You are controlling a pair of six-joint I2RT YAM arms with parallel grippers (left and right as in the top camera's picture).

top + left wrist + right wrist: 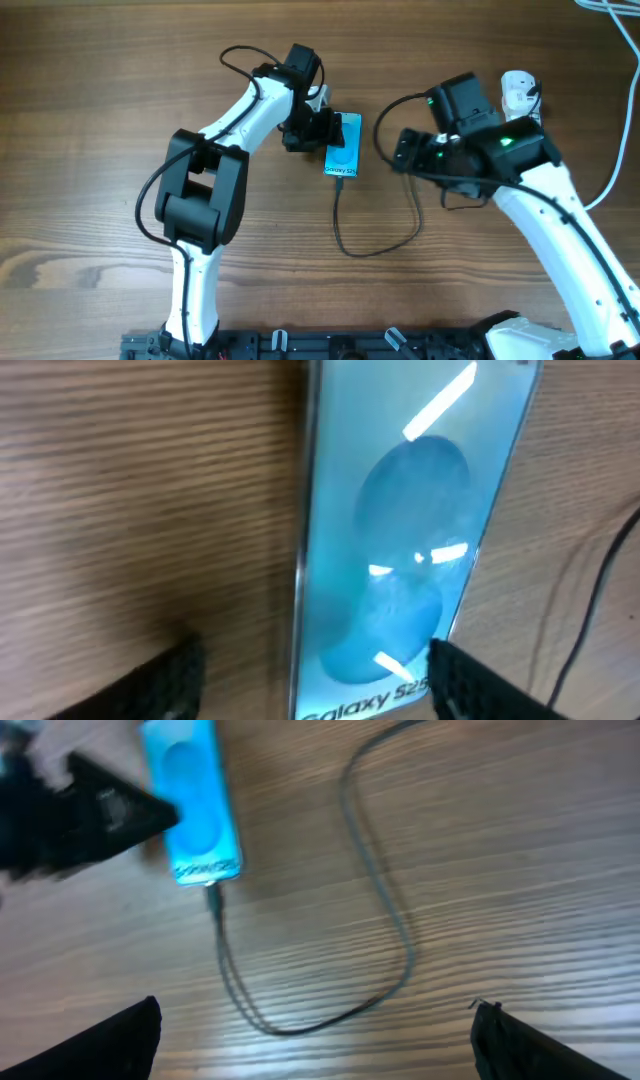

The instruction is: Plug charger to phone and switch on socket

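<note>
The phone (pixel 343 147) lies flat on the wooden table with its cyan screen up and its white text strip toward the front edge. The charger's thin black cable (pixel 347 246) meets the phone's near short end and loops right toward my right arm. My left gripper (pixel 322 130) is open and is over the phone's left side, with one finger over its left part. My right gripper (pixel 400 150) is open and empty above the cable loop (pixel 400 940), fingers wide apart (pixel 315 1010). The phone also shows in the right wrist view (pixel 195 800). The white socket (pixel 517 88) is partly hidden behind my right arm.
A thicker white cable (pixel 630 90) runs along the far right edge of the table. My right arm's black cables hang near its wrist. The charger cable also passes at the right of the left wrist view (pixel 590 610).
</note>
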